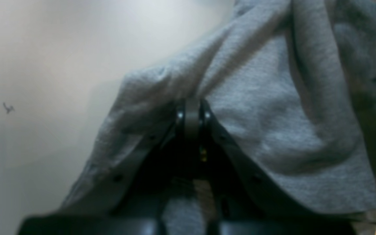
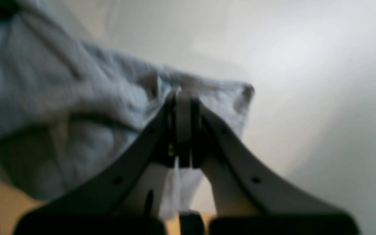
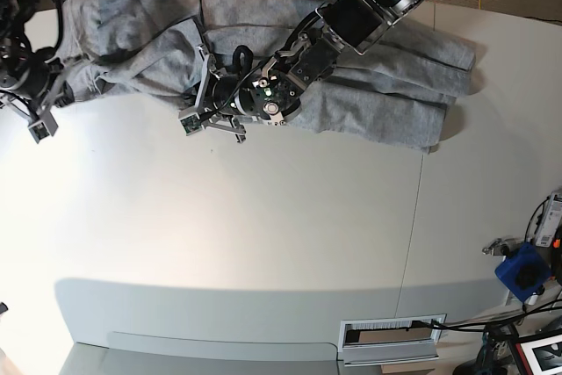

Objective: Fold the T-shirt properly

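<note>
Fabric is pinched in one pair of closed jaws: the left gripper [image 1: 193,112], not the empty right gripper [image 2: 183,101], clamps an edge of the T-shirt [image 3: 386,85], bunched along the desk's [image 3: 263,234] far side. With the right gripper on an edge too, I'd draw both edges evenly, keeping tension level.

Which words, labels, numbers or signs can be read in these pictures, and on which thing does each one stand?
No text can be read in any view.
White label at the table's near edge: dark print, too small to read.
T-shirt: only plain grey cloth shows, no lettering.
Dark mark on the table in the left wrist view: a smudge, not writing.
</note>
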`<state>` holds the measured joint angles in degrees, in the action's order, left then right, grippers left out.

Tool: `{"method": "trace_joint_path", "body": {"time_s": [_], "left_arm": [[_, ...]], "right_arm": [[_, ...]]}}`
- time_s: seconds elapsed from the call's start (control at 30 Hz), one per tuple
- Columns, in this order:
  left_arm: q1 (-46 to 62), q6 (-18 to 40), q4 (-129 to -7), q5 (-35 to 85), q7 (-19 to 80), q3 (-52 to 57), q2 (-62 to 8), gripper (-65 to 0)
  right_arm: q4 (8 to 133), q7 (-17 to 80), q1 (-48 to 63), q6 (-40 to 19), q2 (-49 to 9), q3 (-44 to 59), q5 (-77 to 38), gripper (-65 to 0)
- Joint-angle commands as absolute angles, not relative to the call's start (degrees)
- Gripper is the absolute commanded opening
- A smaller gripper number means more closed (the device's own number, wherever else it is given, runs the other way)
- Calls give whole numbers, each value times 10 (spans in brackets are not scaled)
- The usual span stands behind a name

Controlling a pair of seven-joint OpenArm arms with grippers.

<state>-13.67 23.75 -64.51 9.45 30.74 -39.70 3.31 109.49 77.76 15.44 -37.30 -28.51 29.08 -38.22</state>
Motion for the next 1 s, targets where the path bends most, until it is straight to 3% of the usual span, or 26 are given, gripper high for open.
{"method": "trace_joint_path", "body": {"time_s": [0.0,0.23,0.5,0.6,0.63,0.8,0.97], "left_arm": [[-138,204,-636,32,378,-396,19,-650],[-138,206,-636,41,378,-396,19,-650],[-138,210,-636,47,379,-396,19,-650],[-138,210,-636,47,379,-396,19,-650],[-138,210,-636,47,379,-396,19,-650],[-138,210,-636,47,381,-396,19,-650],[-138,210,-636,47,381,-396,19,-650]], "right_arm": [[1101,764,147,-367,-288,296,-371,-650],[1101,698,142,-319,-238,296,-268,-650],[1101,687,135,-293,-211,296,-244,-650],[1101,682,135,-293,-185,296,-244,-477],[1101,679,135,-293,-174,296,-243,-447],[1101,649,135,-293,-124,289,-194,-432],[1089,631,135,-293,-94,288,-181,-343]]}}
